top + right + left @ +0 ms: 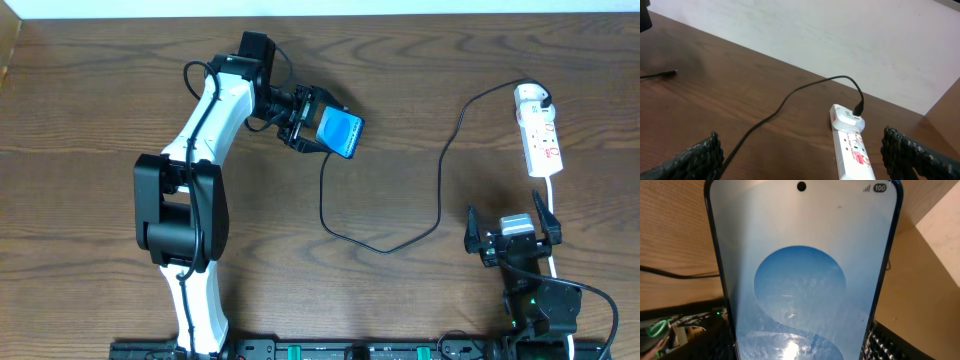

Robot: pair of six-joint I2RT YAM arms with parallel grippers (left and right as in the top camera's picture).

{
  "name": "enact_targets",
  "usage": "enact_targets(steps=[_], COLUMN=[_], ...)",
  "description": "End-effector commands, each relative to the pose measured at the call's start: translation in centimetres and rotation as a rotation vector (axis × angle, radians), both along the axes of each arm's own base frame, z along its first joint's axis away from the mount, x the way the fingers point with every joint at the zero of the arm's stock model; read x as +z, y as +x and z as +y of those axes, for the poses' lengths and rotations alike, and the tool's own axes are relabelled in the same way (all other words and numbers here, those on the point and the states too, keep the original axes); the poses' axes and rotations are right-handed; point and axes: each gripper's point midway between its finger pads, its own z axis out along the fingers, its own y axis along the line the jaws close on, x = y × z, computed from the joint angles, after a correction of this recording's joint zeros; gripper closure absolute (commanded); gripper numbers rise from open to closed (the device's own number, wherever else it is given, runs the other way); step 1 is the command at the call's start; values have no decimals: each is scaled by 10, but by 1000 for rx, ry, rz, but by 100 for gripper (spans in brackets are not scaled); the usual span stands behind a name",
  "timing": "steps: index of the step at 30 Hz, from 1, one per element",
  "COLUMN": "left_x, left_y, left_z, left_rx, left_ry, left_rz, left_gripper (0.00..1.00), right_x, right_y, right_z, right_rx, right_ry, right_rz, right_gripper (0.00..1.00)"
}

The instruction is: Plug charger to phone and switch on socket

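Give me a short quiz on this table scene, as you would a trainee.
1. True or false: the left pincer grips the phone.
2. Where is the black cable's white plug? A in the power strip; B in the phone; C in the left pincer.
3. Fill in: the right pincer stands ___, holding nothing.
Key: 1 true; 2 A; 3 open.

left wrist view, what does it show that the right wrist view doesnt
Only left wrist: the phone screen up close, held between the left fingers. Only right wrist: the socket, the white plug of the charger seated in it, its connector tip lying free, and the open right fingers. Both: the wooden table and some black cable.
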Motion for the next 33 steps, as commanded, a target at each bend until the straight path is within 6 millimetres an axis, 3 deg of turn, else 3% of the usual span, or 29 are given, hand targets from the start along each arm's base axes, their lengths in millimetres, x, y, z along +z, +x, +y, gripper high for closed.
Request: enact_targets(steps=[1,17,33], left_x=[21,21,36], left_y=[-3,-3,-7], left_z=[-5,-5,-12], left_rx=[14,59,39], left_ry=[-48,-44,-139], left_rz=[16,91,119], left_gripper=[36,36,37], right_x=[-1,-1,-1], right_y=[0,0,0], right_z=[1,1,1], right_rx=[4,4,4], right_ry=[10,10,10], right_rz=[1,1,1], right_gripper=[1,1,1])
